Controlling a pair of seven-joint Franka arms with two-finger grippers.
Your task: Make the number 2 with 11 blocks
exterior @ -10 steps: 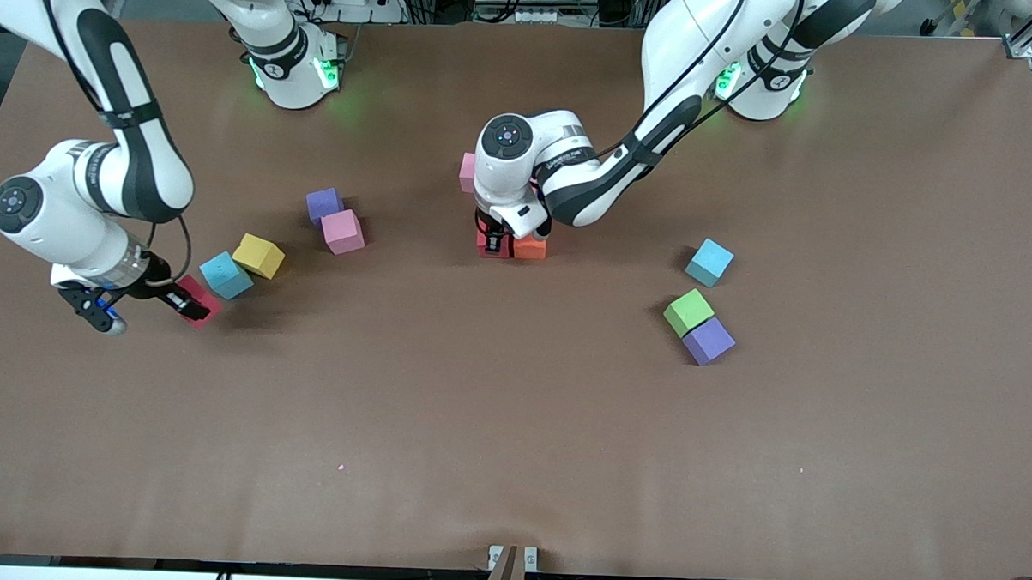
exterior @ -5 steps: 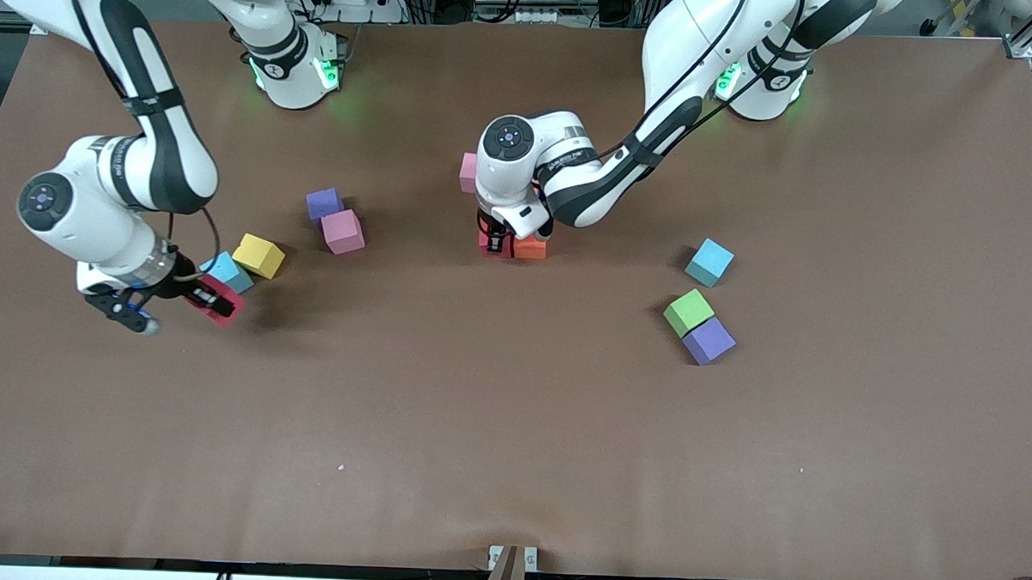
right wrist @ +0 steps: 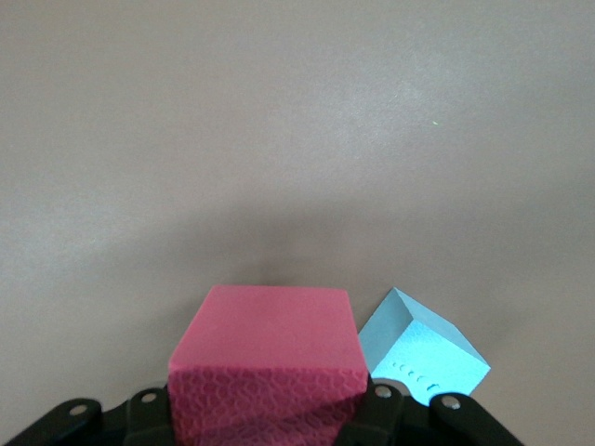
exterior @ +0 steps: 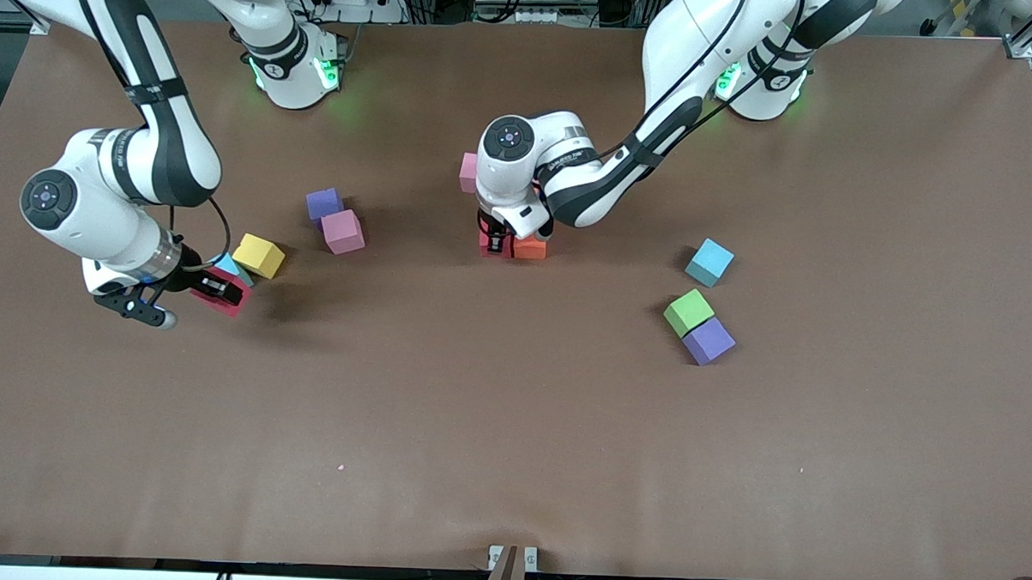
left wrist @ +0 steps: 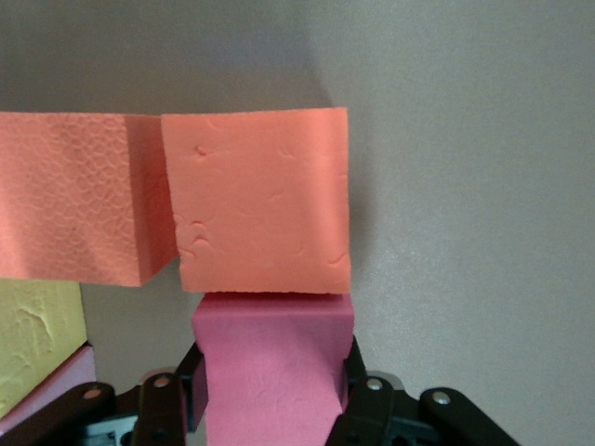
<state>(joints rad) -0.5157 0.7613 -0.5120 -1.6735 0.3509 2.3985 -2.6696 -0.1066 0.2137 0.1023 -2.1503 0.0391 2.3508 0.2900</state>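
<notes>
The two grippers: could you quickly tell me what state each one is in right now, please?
Left gripper: shut on a red block, beside the orange blocks.
Right gripper: shut on another red block, over the table.

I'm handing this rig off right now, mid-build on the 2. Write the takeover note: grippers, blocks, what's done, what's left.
Left gripper: shut on a red block, set against the orange blocks of the started digit mid-table.
Right gripper: shut on another red block, in the air over a light blue block beside the yellow block.
Loose: pink and purple together; a second light blue; green touching another purple.
Done: only a few blocks placed. Left: most of the digit.
</notes>
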